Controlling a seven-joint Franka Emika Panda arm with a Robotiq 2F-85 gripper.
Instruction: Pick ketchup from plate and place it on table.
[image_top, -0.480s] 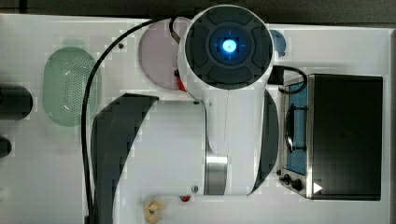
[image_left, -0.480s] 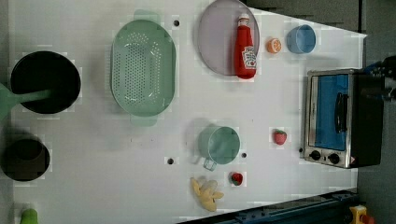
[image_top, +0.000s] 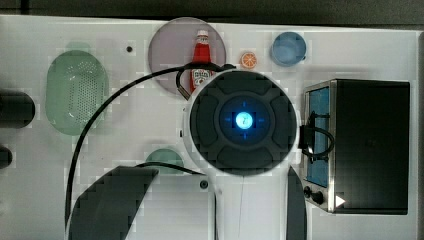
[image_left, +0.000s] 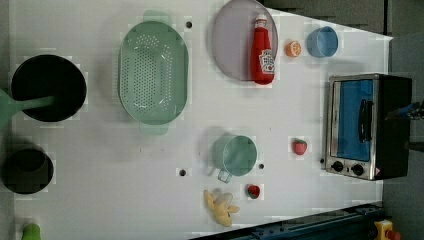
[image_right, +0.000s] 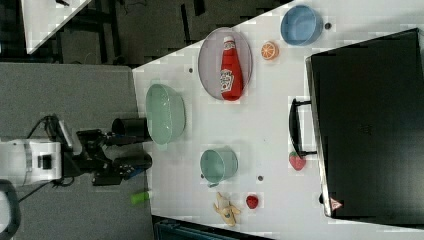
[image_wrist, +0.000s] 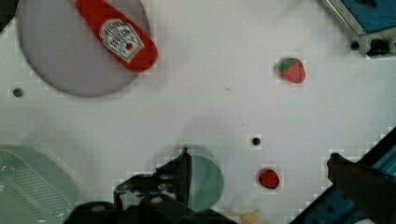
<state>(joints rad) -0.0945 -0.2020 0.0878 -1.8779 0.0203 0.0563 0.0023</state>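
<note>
The gripper stands wide open and empty. In the wrist view one finger hangs over a green cup, with the other far across from it. A small red fruit lies between them on the table. The ketchup is well apart from the gripper. It lies flat on its side on the plate, and its base pokes just over the rim. In the left view the bottle lies along the left view's right side of the plate, cap toward the table's far edge. An orange slice lies near it and a blue bowl lies beyond that. The step in hand looks like the approach, so the pick is not yet begun. To do it well, I judge the arm should first travel level until the open jaws sit above the labelled belly of the bottle, not the thin neck. The wrist should then turn so the fingers straddle the bottle's width rather than its length. After that it should sink straight down, stop short of pressing the plate, and close. A round bottle lying flat may roll, so a centred grip matters. The bare table between plate and cup seems a fair drop spot.
</note>
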